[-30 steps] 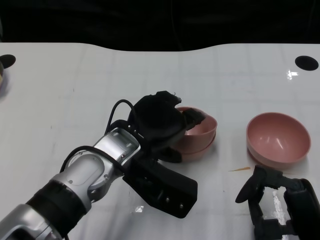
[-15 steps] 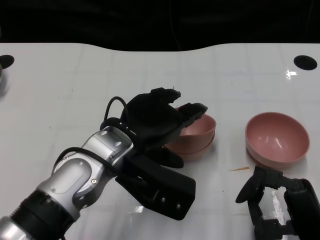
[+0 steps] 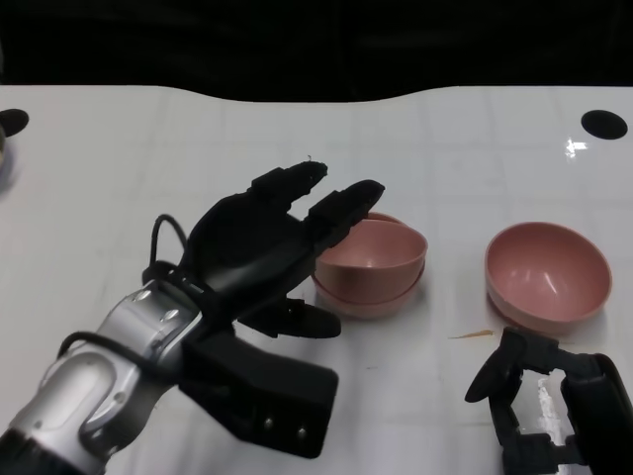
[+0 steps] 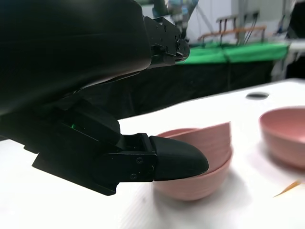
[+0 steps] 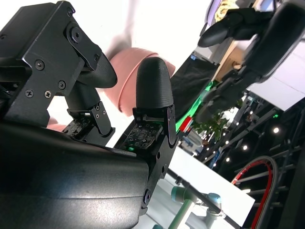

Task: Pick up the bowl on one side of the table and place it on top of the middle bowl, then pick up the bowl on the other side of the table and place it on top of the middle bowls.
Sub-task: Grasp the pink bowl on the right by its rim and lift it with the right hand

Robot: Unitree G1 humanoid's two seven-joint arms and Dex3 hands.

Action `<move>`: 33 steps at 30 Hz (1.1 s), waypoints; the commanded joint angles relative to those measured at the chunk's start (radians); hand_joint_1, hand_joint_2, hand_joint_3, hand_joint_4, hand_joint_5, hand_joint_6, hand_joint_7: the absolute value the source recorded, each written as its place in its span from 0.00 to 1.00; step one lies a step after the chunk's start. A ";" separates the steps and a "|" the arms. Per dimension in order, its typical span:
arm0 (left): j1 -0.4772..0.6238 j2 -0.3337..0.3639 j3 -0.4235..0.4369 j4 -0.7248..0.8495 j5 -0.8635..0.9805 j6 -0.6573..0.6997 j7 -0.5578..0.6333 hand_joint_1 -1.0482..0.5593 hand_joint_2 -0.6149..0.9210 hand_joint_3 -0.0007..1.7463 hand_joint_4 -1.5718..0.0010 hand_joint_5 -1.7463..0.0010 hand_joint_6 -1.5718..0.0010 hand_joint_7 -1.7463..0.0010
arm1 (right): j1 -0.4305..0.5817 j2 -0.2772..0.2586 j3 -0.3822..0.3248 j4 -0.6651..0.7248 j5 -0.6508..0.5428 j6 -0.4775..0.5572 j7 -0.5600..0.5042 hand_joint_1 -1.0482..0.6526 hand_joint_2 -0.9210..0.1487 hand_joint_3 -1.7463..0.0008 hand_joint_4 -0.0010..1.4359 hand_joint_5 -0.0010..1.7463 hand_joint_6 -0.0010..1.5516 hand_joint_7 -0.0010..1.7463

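Observation:
Two pink bowls sit nested as a stack point(image 3: 374, 269) in the middle of the white table point(image 3: 119, 178); the left wrist view shows the same stack point(image 4: 202, 162), the upper bowl slightly tilted in the lower. A single pink bowl point(image 3: 549, 273) stands to the right, also seen as the bowl point(image 4: 286, 138) in the left wrist view and the bowl point(image 5: 131, 78) in the right wrist view. My left hand point(image 3: 262, 247) is just left of the stack, fingers spread and holding nothing. Empty and with its fingers closed, my right hand point(image 3: 539, 396) rests near the front edge below the single bowl.
A thin orange sliver point(image 3: 473, 335) lies on the table in front of the single bowl. A dark round hole point(image 3: 605, 124) marks the far right of the table, another point(image 3: 12, 121) the far left. The table's back edge meets black background.
My left hand has let go of the upper bowl and drawn back to the left and toward me, its fingers spreading. The right hand has stayed put.

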 commanded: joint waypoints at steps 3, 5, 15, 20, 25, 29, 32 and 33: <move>0.120 0.037 0.093 -0.010 -0.079 -0.121 0.154 0.15 1.00 0.24 0.89 0.94 0.92 0.97 | 0.003 -0.008 -0.002 -0.009 0.010 -0.002 -0.005 0.68 0.70 0.09 0.62 0.94 0.57 0.73; 0.152 0.041 0.114 -0.001 -0.094 -0.167 0.202 0.16 1.00 0.24 0.86 0.92 0.90 0.96 | 0.003 -0.008 -0.002 -0.010 0.010 -0.001 -0.005 0.68 0.70 0.09 0.62 0.94 0.57 0.73; 0.278 0.029 0.210 0.166 -0.219 -0.470 0.415 0.28 1.00 0.17 0.77 0.54 0.68 0.90 | 0.004 -0.006 0.001 -0.013 0.014 -0.001 -0.003 0.69 0.71 0.08 0.62 0.94 0.56 0.73; 0.361 -0.018 0.231 0.193 -0.465 -0.577 0.330 0.44 1.00 0.10 0.73 0.31 0.68 0.53 | 0.007 -0.005 0.000 -0.020 0.011 0.000 -0.004 0.69 0.71 0.08 0.62 0.93 0.56 0.73; 0.393 -0.059 0.236 0.236 -0.671 -0.642 0.195 0.62 0.74 0.54 0.65 0.20 0.64 0.33 | 0.010 -0.009 -0.002 -0.026 0.013 0.007 -0.002 0.68 0.70 0.08 0.62 0.94 0.56 0.73; 0.415 -0.089 0.243 0.252 -0.820 -0.631 0.070 0.65 0.72 0.71 0.54 0.13 0.54 0.28 | 0.011 -0.016 -0.006 -0.027 0.015 0.003 -0.001 0.67 0.69 0.09 0.61 0.94 0.56 0.73; 0.419 -0.103 0.262 0.283 -0.858 -0.641 0.003 0.67 0.69 0.77 0.47 0.06 0.49 0.21 | 0.007 -0.020 -0.011 -0.020 0.019 -0.013 -0.004 0.67 0.66 0.10 0.60 0.94 0.55 0.73; 0.419 -0.108 0.269 0.294 -0.867 -0.640 -0.016 0.67 0.68 0.80 0.45 0.04 0.47 0.19 | 0.003 -0.022 -0.013 -0.016 0.019 -0.022 -0.006 0.67 0.64 0.11 0.60 0.95 0.54 0.73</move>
